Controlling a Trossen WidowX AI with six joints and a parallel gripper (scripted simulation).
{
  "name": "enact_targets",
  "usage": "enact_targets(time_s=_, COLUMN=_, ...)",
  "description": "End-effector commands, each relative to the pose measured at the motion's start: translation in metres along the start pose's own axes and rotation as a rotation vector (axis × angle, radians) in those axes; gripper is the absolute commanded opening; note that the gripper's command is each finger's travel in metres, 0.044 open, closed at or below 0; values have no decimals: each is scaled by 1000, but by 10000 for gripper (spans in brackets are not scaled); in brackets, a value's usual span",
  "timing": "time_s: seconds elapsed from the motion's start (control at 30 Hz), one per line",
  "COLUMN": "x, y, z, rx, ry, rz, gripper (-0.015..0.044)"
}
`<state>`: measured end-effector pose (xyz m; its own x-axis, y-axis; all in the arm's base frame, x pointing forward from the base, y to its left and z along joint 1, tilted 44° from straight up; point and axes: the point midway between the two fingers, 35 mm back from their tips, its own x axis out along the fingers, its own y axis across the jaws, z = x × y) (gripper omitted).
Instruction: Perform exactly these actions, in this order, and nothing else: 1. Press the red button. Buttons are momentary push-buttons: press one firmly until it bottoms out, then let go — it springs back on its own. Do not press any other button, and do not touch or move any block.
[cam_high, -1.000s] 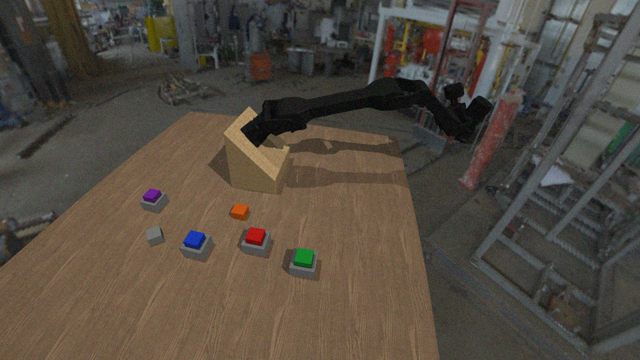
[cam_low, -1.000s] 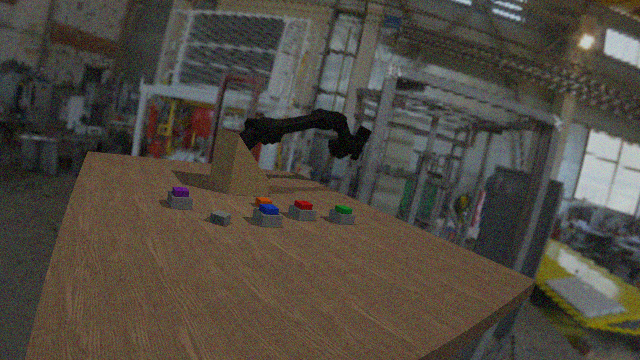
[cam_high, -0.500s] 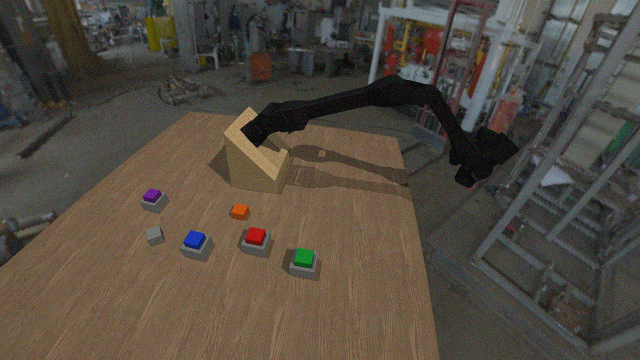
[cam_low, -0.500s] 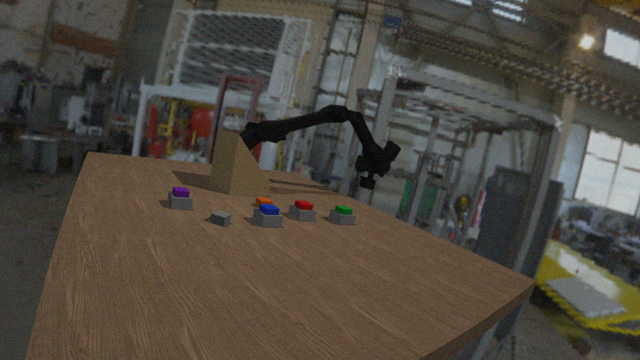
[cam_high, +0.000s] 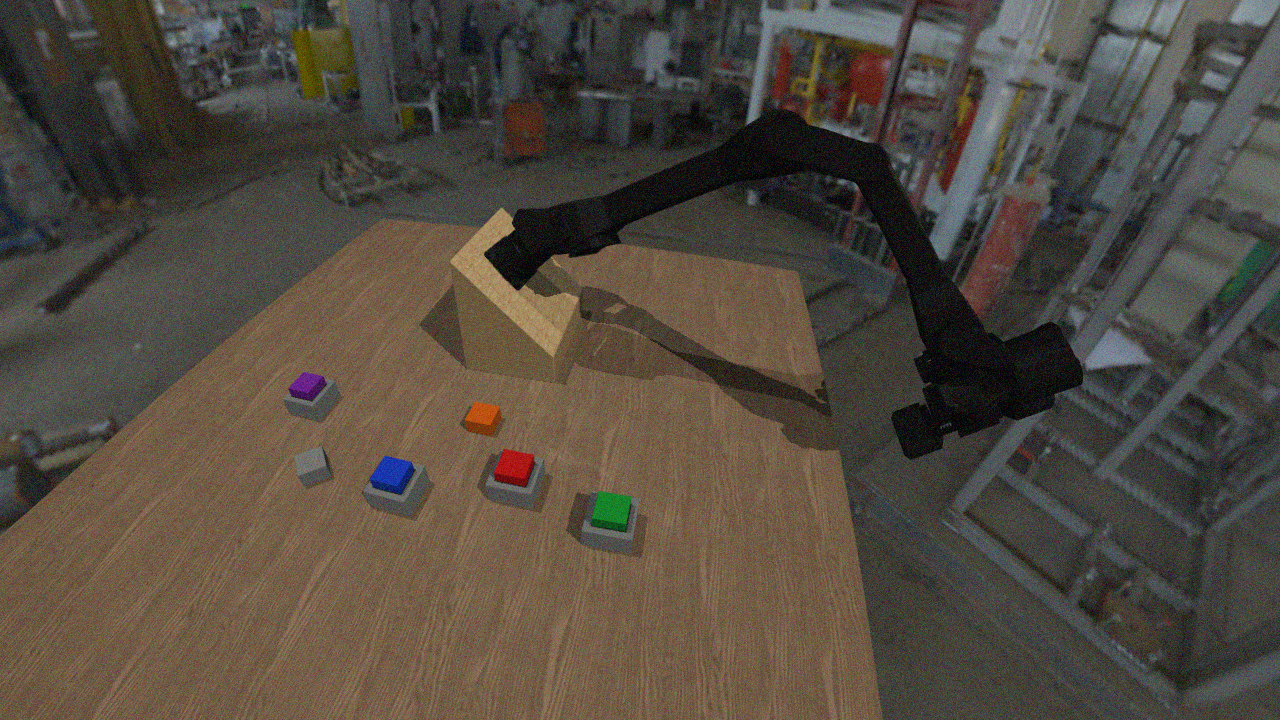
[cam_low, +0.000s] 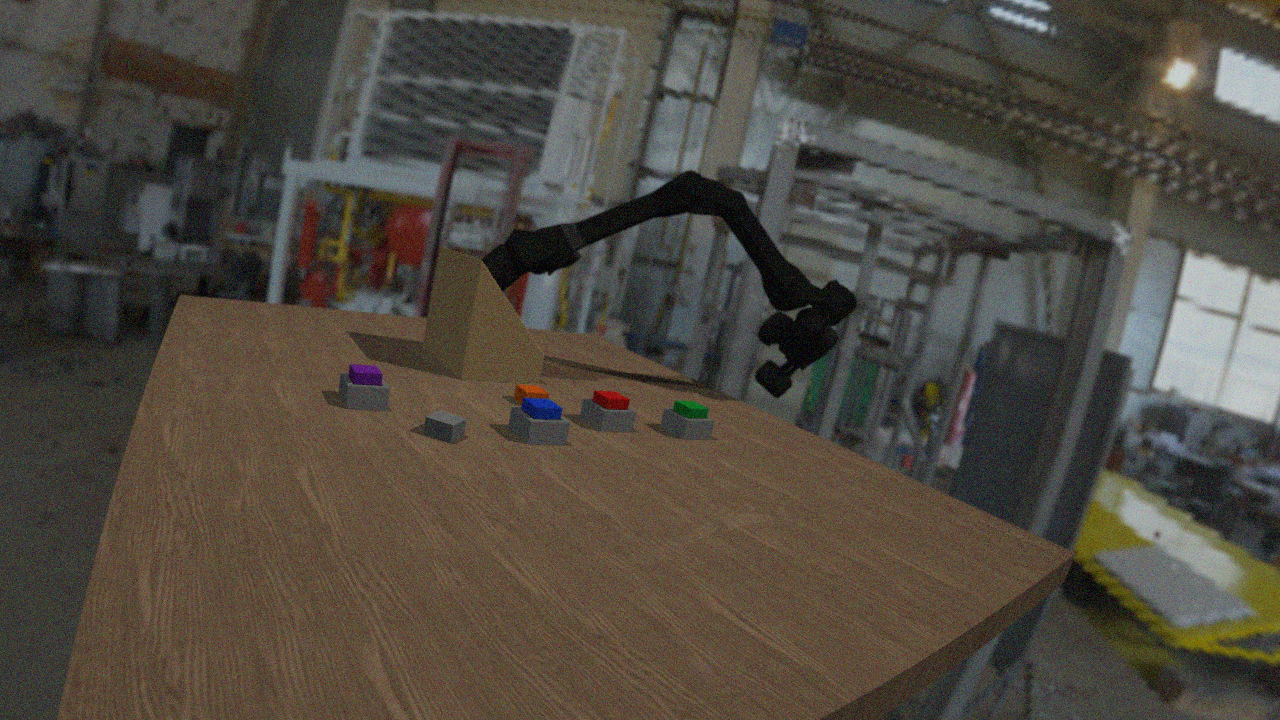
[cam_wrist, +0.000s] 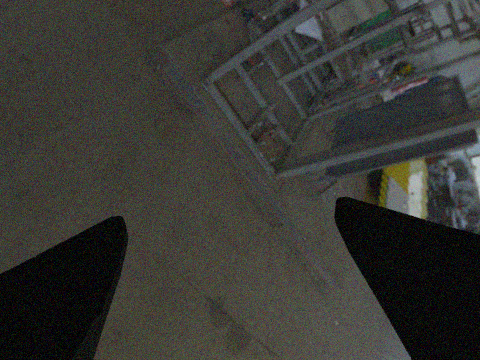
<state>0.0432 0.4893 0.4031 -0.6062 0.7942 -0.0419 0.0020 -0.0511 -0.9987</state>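
Buttons with square caps on grey bases sat nearest on the wood-grain table (cam_high: 268, 582): green button (cam_high: 611, 510), red button (cam_high: 513, 467) between it and the blue button (cam_high: 392, 473), all apart. Farther back stood a tan wedge-shaped block (cam_high: 514, 308). Beyond the table's right edge, the matte black gripper (cam_high: 926, 420) hung over the floor, jaws wide and holding nothing.
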Motion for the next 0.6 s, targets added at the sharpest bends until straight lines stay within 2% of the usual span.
enact_targets(time_s=0.0, x=-45, y=29, z=-37, rx=235, ry=160, rz=54, gripper=400)
enact_targets(time_s=0.3, x=-150, y=101, z=-92, rx=719, ry=458, rz=100, gripper=400)
enact_targets(time_s=0.57, x=-252, y=167, z=-103, rx=1185, ry=723, rz=47, gripper=400)
